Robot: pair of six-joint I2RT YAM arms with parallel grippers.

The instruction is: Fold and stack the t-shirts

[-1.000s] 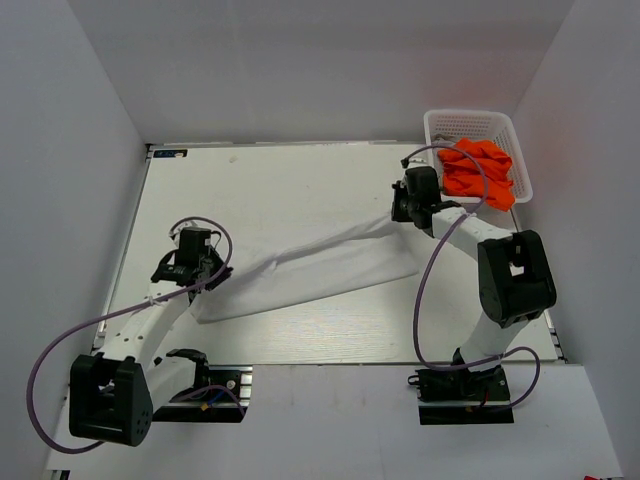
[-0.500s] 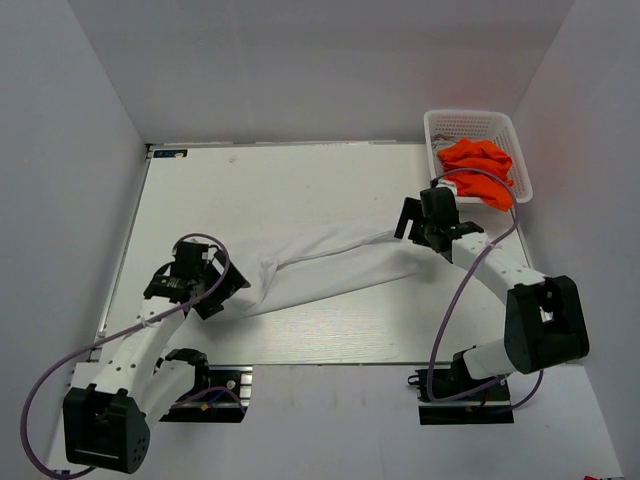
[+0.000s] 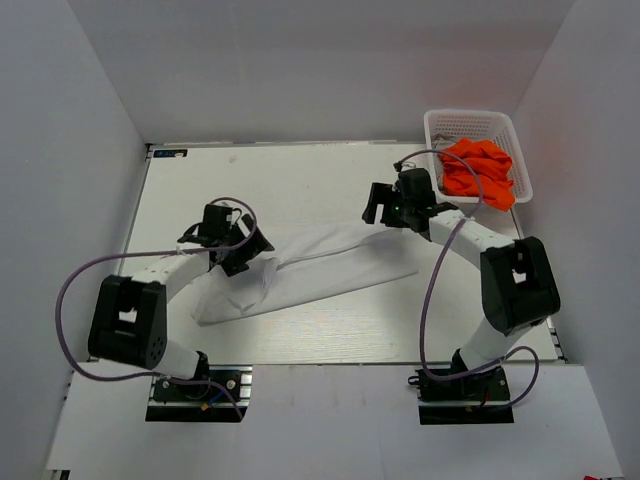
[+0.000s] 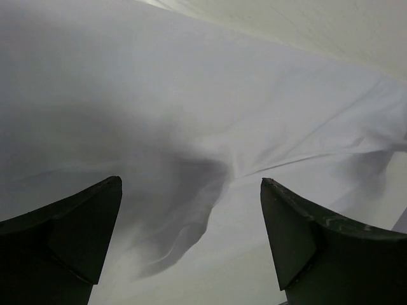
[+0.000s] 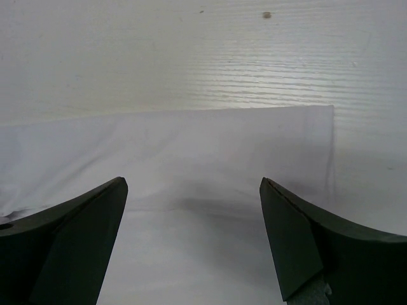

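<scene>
Arms (image 3: 165, 268) bent inward; left claw (image 3: 245, 253), right claw (image 3: 383, 212) agape over white t-shirt (image 3: 330, 265)

I counted two t-shirts: one white t-shirt (image 3: 330, 262) on the surface (image 3: 300, 180) and one orange t-shirt (image 3: 478, 172) in the basket (image 3: 470, 118). The orange cloth was bunched up, so it looked like a single shirt, though I could not be sure. There was one basket and one surface. I had two arms, the left arm (image 3: 165, 268) and the right arm (image 3: 468, 235). They carried two sets of jaws, the left jaws and the right jaws. Two purple cables ran along them, the left cable (image 3: 62, 310) and the right cable (image 3: 424, 310).
</scene>
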